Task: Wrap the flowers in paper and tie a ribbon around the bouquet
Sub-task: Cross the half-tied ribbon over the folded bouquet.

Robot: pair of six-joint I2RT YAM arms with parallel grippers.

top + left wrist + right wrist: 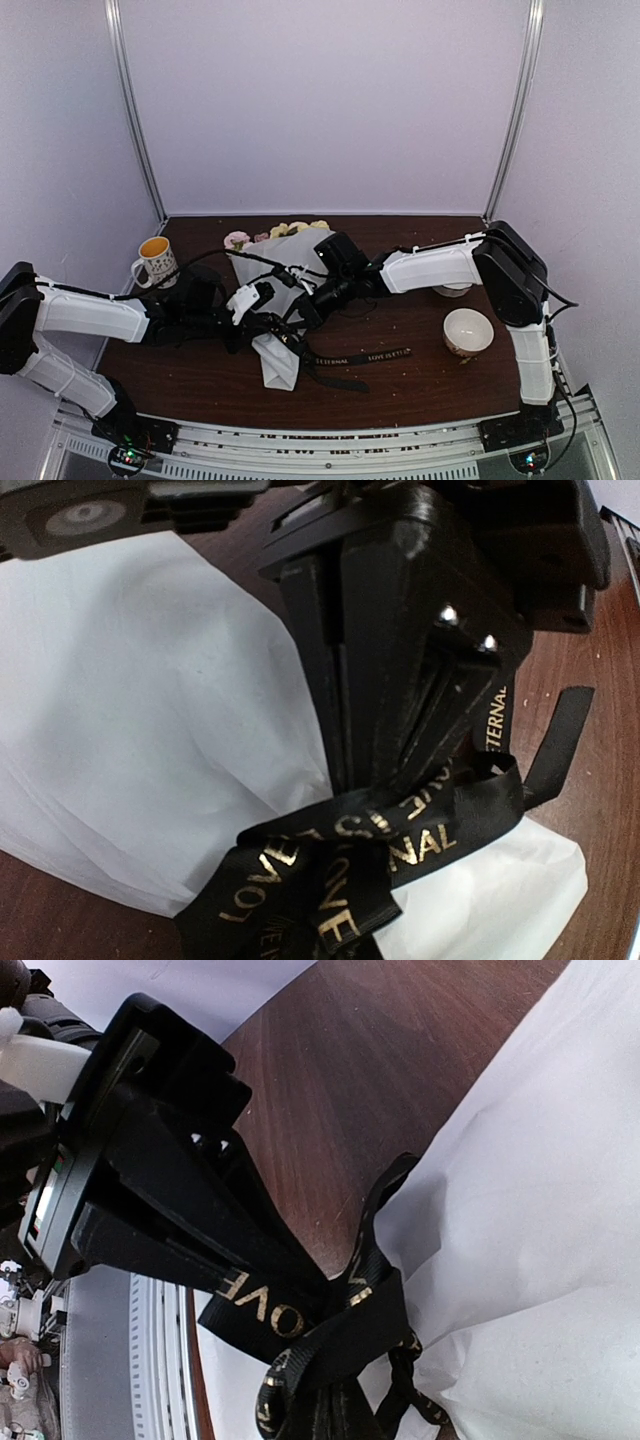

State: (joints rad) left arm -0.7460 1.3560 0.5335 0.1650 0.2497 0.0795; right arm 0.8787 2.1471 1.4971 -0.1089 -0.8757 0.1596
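Wrapping looked done. The bouquet [278, 362] lay on the bench [420, 385] near the middle, narrow end toward the arm bases. The flowers [285, 231] showed yellow and pale pink at the wide far end. The paper [150, 730] was closed into a cone, with the stems hidden inside it.

Ribbon stage under way. The ribbon [330, 860], black with gold lettering, was bunched in loose loops on the narrow part of the cone. Two free tails ran off to the right across the bench in the top view. Whether it passed fully round the cone could not be told, since the underside was hidden.

Left gripper [375, 780]: fingers drawn close together at the bunch of loops, apparently pinching a strand at the tips. Right gripper [310, 1295]: pressed together, a lettered band of ribbon caught at its tip. Both worked the same spot, just beside each other.

Judgement: late in the task, with a knot being formed or tightened. No finished bow was seen; the loops sat slack and tangled. Left to do: draw the knot snug against the paper, check that it holds, let go. The thin paper could crumple or tear under a hard pull.

Mug [155, 260] at left and bowl [467, 331] at right stood well apart from the work.
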